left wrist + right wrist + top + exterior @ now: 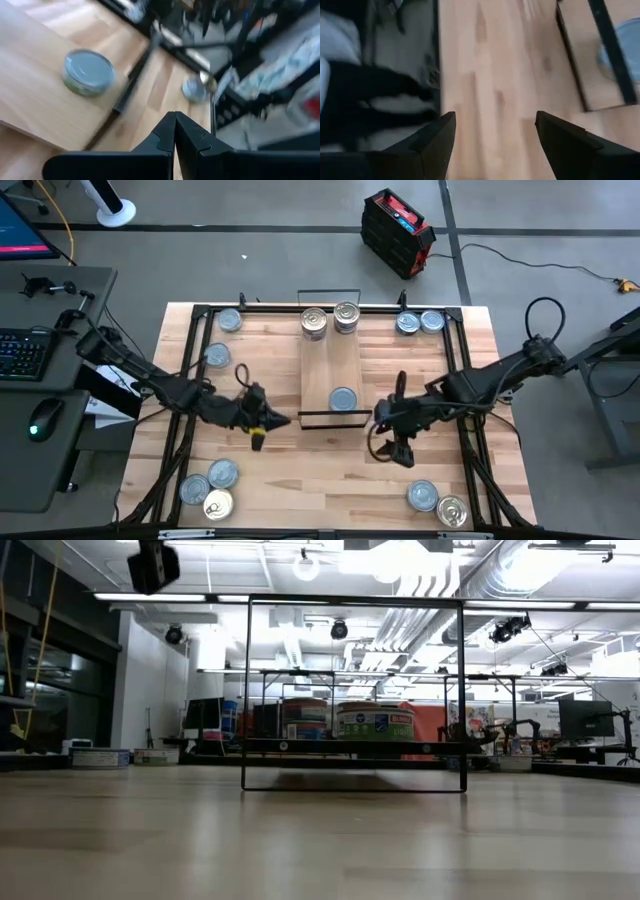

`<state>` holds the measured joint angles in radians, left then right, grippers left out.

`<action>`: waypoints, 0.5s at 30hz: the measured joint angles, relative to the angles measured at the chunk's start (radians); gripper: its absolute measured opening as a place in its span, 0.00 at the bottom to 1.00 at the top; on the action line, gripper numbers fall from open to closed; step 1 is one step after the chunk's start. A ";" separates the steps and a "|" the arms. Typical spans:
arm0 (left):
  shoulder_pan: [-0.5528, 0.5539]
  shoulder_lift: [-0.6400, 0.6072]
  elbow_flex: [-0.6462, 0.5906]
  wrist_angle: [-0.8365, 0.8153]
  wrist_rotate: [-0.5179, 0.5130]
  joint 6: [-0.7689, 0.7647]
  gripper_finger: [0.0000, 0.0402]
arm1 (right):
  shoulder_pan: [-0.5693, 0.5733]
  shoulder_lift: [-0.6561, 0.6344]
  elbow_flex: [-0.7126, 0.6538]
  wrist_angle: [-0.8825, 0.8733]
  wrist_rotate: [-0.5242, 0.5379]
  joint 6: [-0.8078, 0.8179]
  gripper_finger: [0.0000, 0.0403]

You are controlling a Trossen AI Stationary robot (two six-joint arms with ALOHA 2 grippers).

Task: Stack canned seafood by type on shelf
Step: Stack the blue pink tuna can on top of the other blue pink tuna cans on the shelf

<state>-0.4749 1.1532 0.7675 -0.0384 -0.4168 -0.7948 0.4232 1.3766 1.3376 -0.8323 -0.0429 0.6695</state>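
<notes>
Right pincer (pixel 403 455) hangs spread wide and empty over the surface (pixel 300 470) — the shelf (pixel 331 375) just beside it, one blue-topped tin (pixel 342 399) on its near end, two stacks (pixel 330 320) at the far end. Left pincer (pixel 262 428) is clenched — holding nothing.

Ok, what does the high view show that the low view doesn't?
Only the high view shows both arms: the left gripper, shut, beside the shelf's near end, and the right gripper, open and empty, on the other side. It also shows the loose tins in the table's corners, such as the near-left group. Only the low view shows the room's ceiling lights and the stacks' printed side labels. Both show the shelf with two stacks at its far end.
</notes>
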 joint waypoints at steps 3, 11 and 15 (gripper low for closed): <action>-0.040 0.060 0.100 -0.134 0.063 0.003 0.00 | 0.030 0.006 0.000 0.089 0.035 0.065 0.66; -0.258 0.091 0.210 -0.329 0.153 -0.045 0.00 | 0.072 0.089 -0.001 0.322 0.114 0.213 0.66; -0.431 0.102 0.210 -0.352 0.136 -0.127 0.00 | 0.095 0.154 0.006 0.385 0.122 0.269 0.64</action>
<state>-0.9054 1.2553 0.9770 -0.3906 -0.2812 -0.9220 0.5181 1.5308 1.3435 -0.4469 0.0788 0.9384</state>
